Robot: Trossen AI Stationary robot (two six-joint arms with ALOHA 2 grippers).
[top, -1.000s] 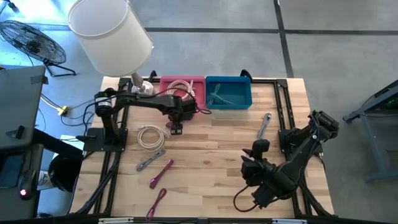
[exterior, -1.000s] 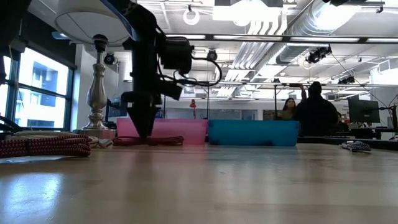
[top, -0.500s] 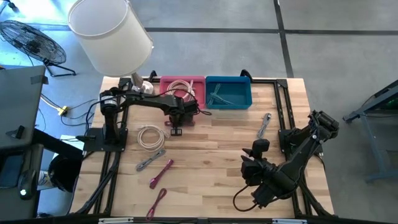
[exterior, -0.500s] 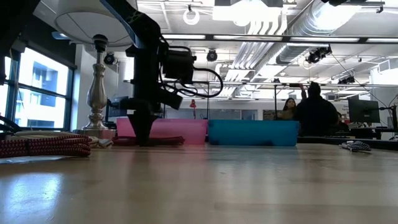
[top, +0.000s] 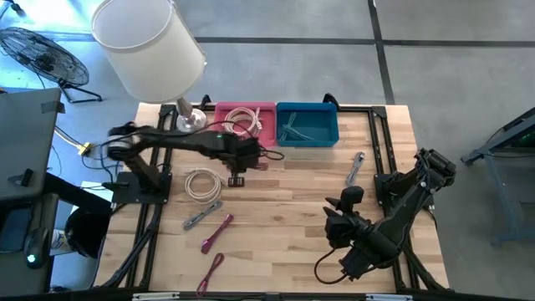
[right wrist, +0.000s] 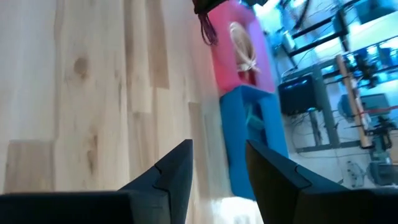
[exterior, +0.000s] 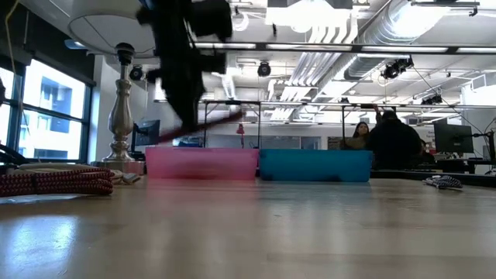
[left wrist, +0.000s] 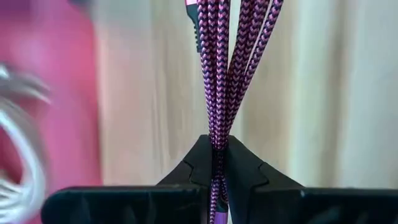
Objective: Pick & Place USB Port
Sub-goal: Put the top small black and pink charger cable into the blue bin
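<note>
A purple braided USB cable (left wrist: 219, 74), folded into several strands, is in my left gripper (left wrist: 217, 149), which is shut on it. They hang above the table just in front of the pink bin (top: 251, 125), which holds a white cable. In the low view the cable (exterior: 213, 125) shows as a blurred slanting streak above the pink bin (exterior: 201, 163). A blue bin (top: 307, 124) stands to the right of the pink one. My right gripper (right wrist: 217, 168) rests open at the table's near right, with nothing between its fingers. My left gripper pinches the folded cable's strands (left wrist: 217, 138) together between its two fingers, coming from above and pointing down. The strands fan out beyond the fingertips. The cable is lifted clear of the table and sticks out slanting toward the table's right (exterior: 229, 118).
A white coiled cable (top: 201, 184), a grey cable (top: 202, 216) and two magenta cables (top: 216, 232) lie on the table's left half. Another grey cable (top: 355, 167) lies at the right. A lamp (top: 150, 46) stands at the far left corner. People stand in the room behind.
My left gripper has taken hold of the purple cable, which lay on the table in front of the pink bin, and has risen with it. The cable is now lifted clear of the table. My right arm has kept still.
</note>
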